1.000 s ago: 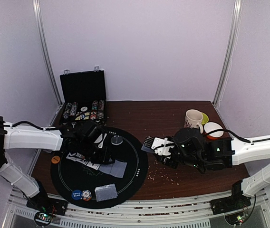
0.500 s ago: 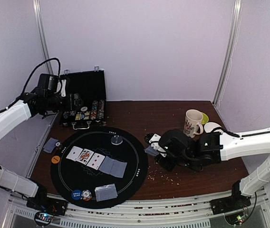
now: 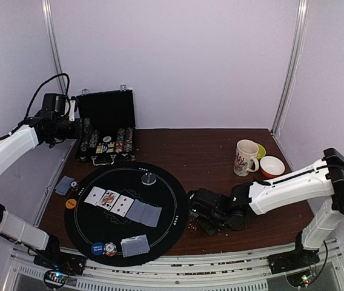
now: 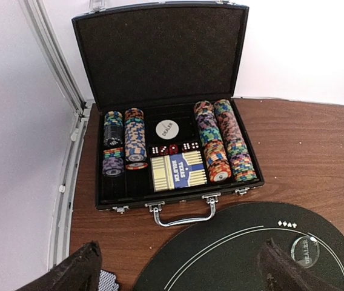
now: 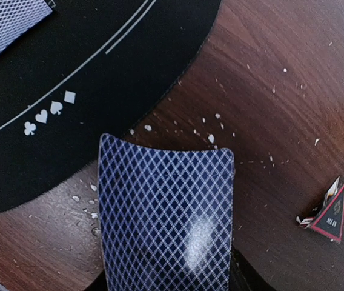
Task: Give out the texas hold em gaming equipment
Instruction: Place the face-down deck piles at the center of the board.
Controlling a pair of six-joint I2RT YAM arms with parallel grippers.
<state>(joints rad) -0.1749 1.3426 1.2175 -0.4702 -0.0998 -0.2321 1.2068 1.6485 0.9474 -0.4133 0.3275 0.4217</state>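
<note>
brown table point(image 3: 220, 151) — left claw point(image 3: 82, 130) hangs wide open near the case point(image 3: 105, 112), right claw point(image 3: 196, 211) low, pinching a card point(image 5: 166, 212).

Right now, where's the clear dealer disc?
Top view, left half: dealer disc on the black mat's far part, just beyond the card row, before the chip case.

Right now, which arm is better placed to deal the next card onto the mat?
Right. The right gripper holds blue-backed cards low at the mat edge; the left gripper hangs open and empty, up by the chip case.
</note>
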